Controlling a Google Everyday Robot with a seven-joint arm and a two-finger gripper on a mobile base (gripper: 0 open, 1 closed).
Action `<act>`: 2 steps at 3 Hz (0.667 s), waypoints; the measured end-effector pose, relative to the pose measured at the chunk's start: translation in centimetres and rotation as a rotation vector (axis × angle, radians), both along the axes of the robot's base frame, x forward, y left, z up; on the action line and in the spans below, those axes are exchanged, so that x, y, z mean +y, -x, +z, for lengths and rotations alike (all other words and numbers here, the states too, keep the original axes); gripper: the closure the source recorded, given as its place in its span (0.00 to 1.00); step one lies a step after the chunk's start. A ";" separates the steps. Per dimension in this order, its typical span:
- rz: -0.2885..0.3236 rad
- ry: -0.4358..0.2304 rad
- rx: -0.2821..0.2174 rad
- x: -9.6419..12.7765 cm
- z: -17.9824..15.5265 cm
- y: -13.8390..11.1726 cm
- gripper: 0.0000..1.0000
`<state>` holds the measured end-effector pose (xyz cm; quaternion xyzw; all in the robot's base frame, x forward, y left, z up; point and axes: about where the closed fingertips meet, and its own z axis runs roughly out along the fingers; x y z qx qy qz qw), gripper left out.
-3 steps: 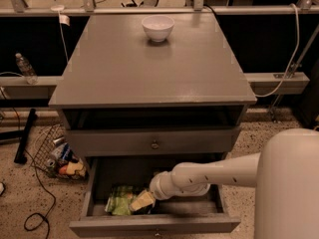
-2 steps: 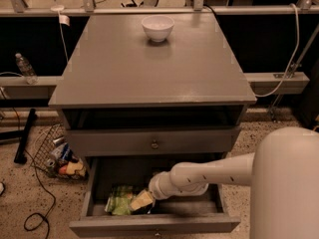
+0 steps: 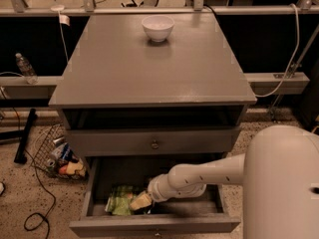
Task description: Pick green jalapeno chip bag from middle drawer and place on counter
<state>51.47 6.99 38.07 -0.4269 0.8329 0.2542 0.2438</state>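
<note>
The middle drawer [image 3: 154, 224] is pulled open at the bottom of the grey cabinet. The green jalapeno chip bag [image 3: 118, 206] lies inside it at the left. My white arm reaches in from the right, and my gripper [image 3: 140, 202] is down at the bag's right edge, touching it. The counter [image 3: 149, 66] is the cabinet's flat grey top.
A white bowl [image 3: 158, 27] stands near the counter's far edge. The grey drawer front [image 3: 154, 143] with a round knob sits just above my arm. A wire basket of items [image 3: 62, 158] and black cables are on the floor at the left, and a water bottle is on the grey ledge behind.
My arm has shifted slightly left and deeper into the drawer, bringing the gripper closer onto the bag. The bag has not moved.
</note>
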 end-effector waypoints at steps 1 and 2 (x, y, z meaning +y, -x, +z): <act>0.000 0.000 0.012 -0.1 -0.6 0.2 0.41; 0.000 -0.017 0.026 -0.4 -0.7 0.5 0.64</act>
